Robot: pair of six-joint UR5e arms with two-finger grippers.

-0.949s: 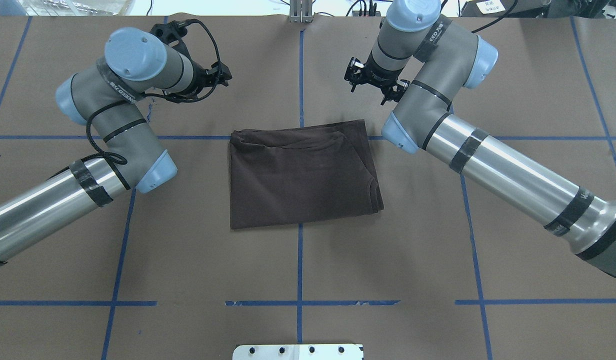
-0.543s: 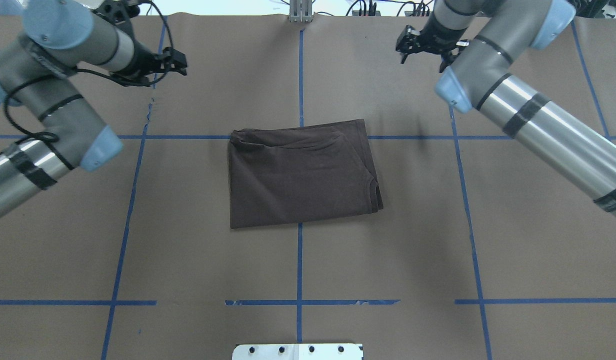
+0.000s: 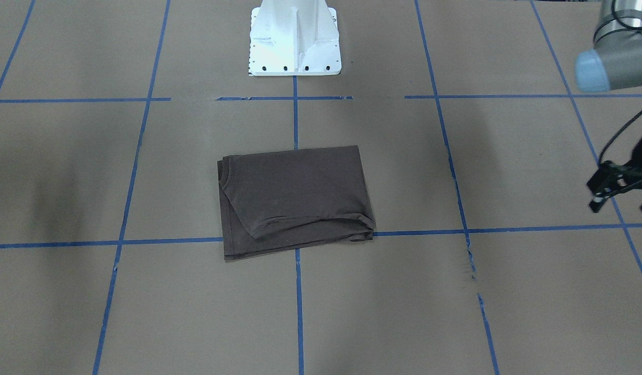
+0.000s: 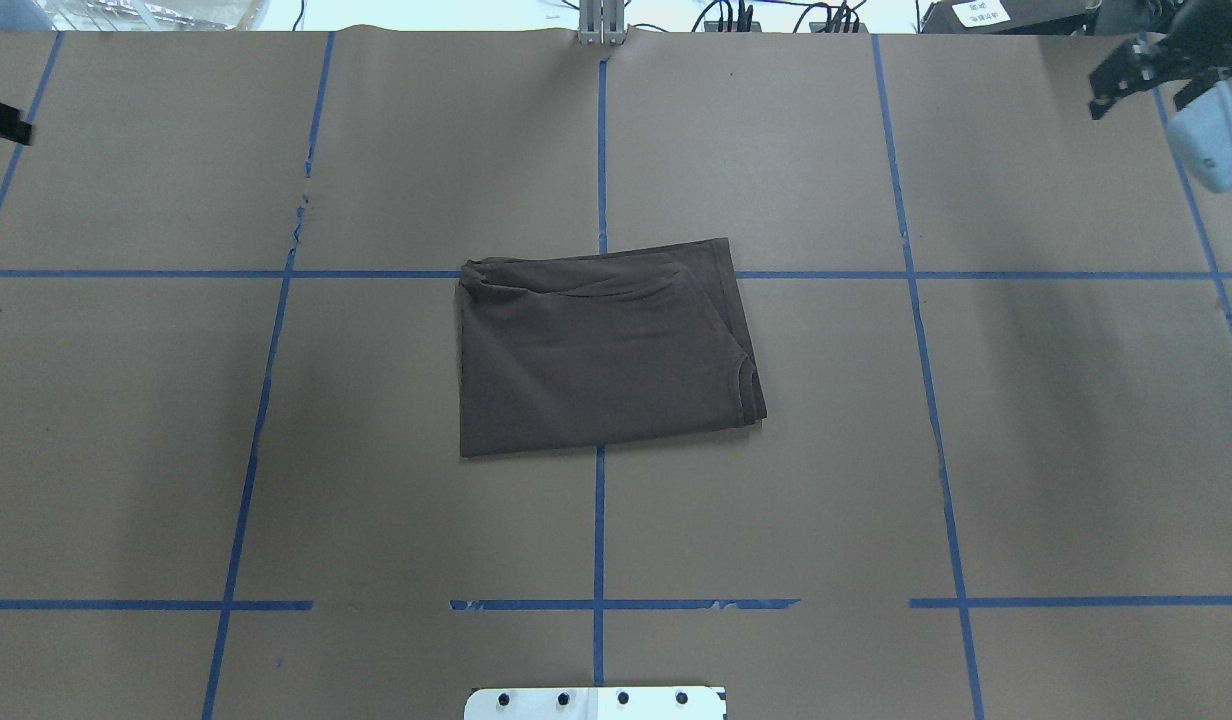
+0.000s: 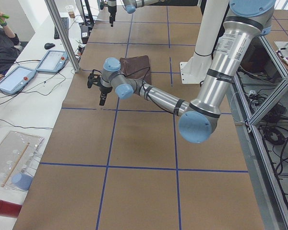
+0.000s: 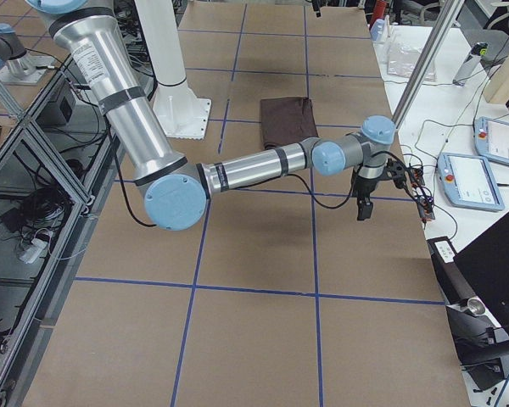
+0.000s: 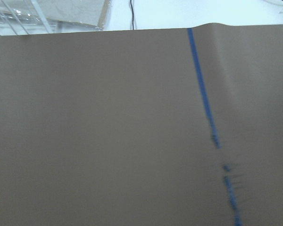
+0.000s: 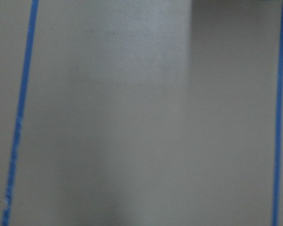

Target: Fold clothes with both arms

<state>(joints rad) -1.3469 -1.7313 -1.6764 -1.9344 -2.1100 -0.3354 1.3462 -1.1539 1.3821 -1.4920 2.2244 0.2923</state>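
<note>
Mid-frame on the worktop [image 4: 276, 450] our T-shirt [image 4: 596, 350] lies folded; left end effector [image 3: 620, 200] and right end effector [image 4: 1139, 92] gape empty, far off. We think we're done.

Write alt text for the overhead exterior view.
A dark brown T-shirt lies folded into a rectangle at the centre of a brown table gridded with blue tape. Neither gripper touches it: the right gripper is at the top right corner, the left gripper just inside the left edge.
</note>
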